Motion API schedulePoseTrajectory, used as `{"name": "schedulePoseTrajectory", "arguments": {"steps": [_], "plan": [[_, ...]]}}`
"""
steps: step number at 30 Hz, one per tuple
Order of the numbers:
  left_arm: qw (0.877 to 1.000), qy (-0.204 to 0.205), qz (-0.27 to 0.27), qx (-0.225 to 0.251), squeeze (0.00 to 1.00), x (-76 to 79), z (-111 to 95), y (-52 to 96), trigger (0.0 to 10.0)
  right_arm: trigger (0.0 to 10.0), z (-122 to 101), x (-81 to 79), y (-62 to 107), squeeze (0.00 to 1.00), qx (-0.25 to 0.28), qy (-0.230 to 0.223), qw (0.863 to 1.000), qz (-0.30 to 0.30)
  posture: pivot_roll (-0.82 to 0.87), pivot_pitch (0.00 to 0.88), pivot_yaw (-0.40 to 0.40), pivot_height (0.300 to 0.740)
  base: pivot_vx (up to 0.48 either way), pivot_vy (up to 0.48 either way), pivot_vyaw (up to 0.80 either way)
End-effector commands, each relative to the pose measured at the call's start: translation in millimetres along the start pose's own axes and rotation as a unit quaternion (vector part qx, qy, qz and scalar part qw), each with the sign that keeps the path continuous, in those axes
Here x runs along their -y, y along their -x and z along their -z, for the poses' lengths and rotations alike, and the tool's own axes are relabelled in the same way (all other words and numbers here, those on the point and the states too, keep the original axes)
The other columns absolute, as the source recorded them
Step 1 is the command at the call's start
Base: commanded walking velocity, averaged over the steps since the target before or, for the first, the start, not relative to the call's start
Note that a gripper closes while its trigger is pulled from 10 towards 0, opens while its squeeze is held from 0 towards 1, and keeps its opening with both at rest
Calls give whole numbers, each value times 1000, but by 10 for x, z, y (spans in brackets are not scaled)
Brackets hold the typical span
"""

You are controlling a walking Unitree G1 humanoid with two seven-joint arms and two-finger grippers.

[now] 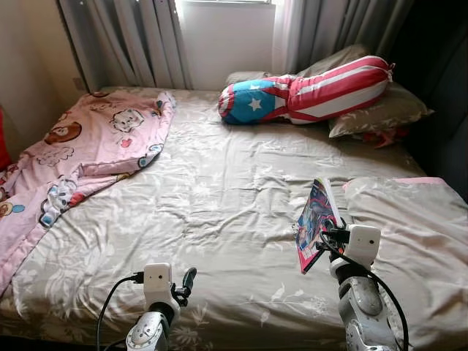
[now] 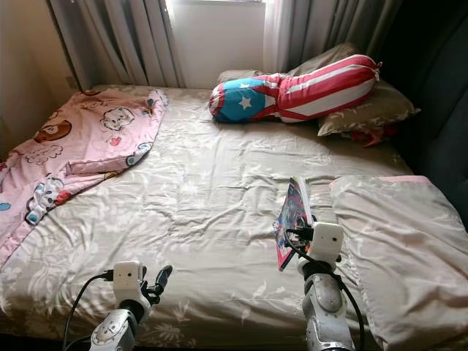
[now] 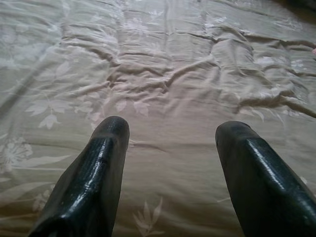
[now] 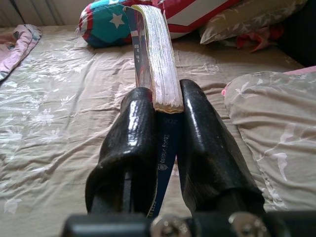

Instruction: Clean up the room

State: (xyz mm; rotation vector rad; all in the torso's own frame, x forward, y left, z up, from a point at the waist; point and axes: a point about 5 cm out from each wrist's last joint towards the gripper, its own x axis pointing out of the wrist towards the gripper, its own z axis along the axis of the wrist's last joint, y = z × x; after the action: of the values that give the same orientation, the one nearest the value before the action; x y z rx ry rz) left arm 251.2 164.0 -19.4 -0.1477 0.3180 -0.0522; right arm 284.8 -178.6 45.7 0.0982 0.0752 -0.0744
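A colourful paperback book (image 1: 316, 223) stands on edge above the bed, clamped by my right gripper (image 1: 327, 235); in the right wrist view the two black fingers (image 4: 197, 143) squeeze the book (image 4: 154, 54) by its spine end, pages up. My left gripper (image 1: 188, 281) hovers low over the near edge of the bed, open, with only beige sheet between its fingers (image 3: 96, 168). A pink cartoon-print blanket (image 1: 88, 150) lies crumpled over the bed's left side.
The bed (image 1: 219, 190) has a wrinkled beige floral sheet. A star-and-stripes bolster (image 1: 307, 91) and grey pillows (image 1: 380, 110) lie at the head by the curtains. A folded beige duvet (image 1: 424, 248) sits at the right.
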Motion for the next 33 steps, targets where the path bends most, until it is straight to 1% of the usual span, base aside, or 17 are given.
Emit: {"name": "schedulePoseTrajectory", "arguments": {"steps": [1,5,21,25,29,33], "plan": [[1000,-2,7,6,0,19,-26,-12,10000,10000,-112,13,-57,0,26,0,1000,4,-52,0,-41,707,0,0,0],[1000,-2,6,6,0,21,-25,-11,10000,10000,-113,20,-57,0,26,1,1000,6,-50,0,-44,707,60,0,0],[1000,4,-3,12,0,12,-27,-2,10000,10000,-118,43,-74,0,23,4,1000,10,-55,0,-55,707,292,0,0],[1000,12,-6,16,0,60,-37,-20,10000,10000,-123,109,-74,0,22,11,1000,9,-58,0,-75,707,0,0,0],[1000,19,-7,21,0,96,-51,-32,10000,10000,-148,141,-87,0,24,18,1000,3,-68,0,-88,707,0,0,0],[999,26,-8,29,0,167,-71,-52,10000,10000,-211,229,-103,0,31,25,999,0,-87,0,-109,707,0,0,0]]}}
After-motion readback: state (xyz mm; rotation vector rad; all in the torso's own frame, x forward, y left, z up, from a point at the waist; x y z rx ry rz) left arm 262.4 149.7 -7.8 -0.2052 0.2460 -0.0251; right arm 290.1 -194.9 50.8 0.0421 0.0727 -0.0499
